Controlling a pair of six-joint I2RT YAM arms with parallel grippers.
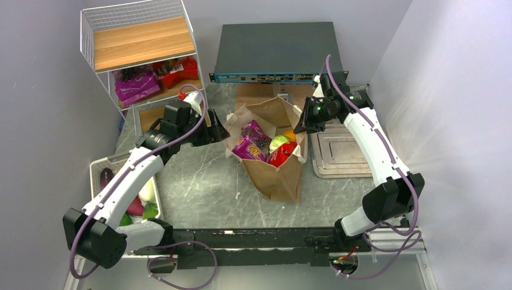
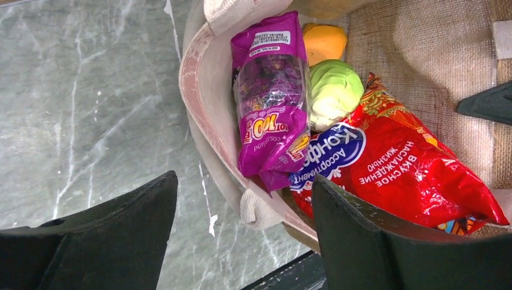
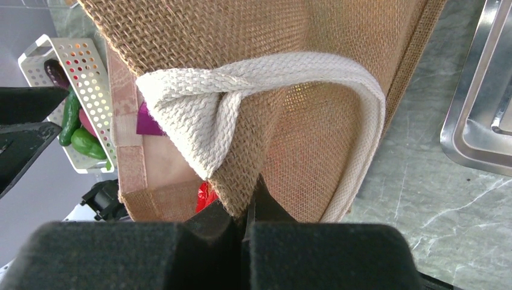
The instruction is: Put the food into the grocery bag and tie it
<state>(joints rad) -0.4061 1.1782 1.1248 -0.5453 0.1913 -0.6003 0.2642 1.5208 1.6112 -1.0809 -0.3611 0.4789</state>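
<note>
I am pinching the grocery bag [image 3: 338, 54] rim with my right gripper [image 3: 244, 220] near the table's far edge; my left gripper [image 2: 241, 241] is hanging released beside it.

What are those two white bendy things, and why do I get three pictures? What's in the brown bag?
The white bendy things are two robot arms bolted to a table. One picture looks down from above; the other two come from small cameras on each arm's wrist.

In the middle stands the grocery bag, open at the top. Inside lie a purple packet, a red snack packet, a pale-green cabbage and an orange piece.

The right gripper is pinched shut on the bag's cloth wall, just under a cream handle. The left gripper is open, holding nothing, its fingers either side of the bag's rim.

Nearby are a white basket of vegetables, a wire shelf and a metal tray.
</note>
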